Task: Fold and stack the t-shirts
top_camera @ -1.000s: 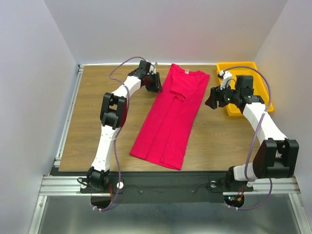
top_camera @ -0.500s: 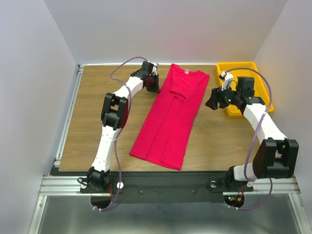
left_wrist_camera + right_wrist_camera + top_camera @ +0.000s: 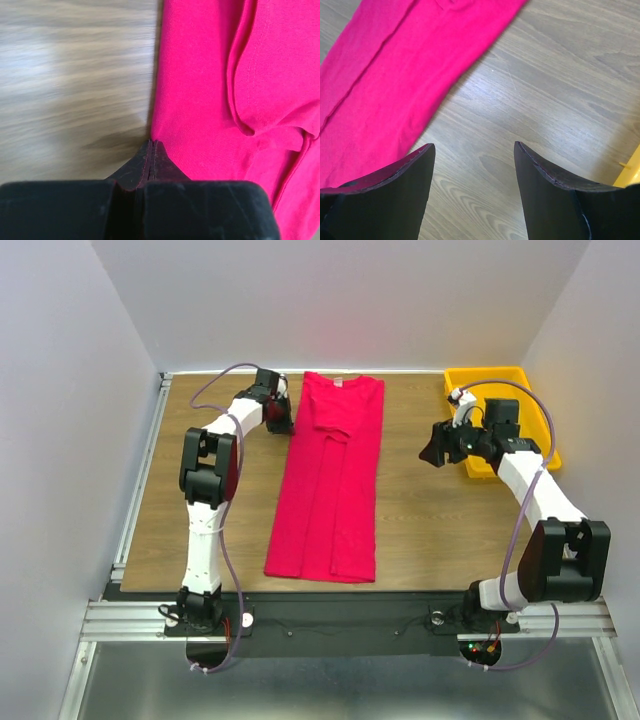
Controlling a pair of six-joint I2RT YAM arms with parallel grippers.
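Dragged toward 9 o'clock, the crimson-pink t-shirt [image 3: 330,490] now lies straight on the bench [image 3: 430,520]. Our left hand [image 3: 151,145] pinches its collar-end edge; our right hand [image 3: 472,147] hangs spread at 3 o'clock. We should pull low, evenly.

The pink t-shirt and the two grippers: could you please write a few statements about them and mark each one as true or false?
1. The t-shirt lies as a long narrow strip with its collar at the far end. True.
2. The right gripper holds the t-shirt. False: its jaws stand open over bare wood, with nothing between them.
3. The left gripper is shut, with its tips at the t-shirt's edge. True.
4. The t-shirt lies inside the yellow tray. False: it lies on the table, apart from the tray.
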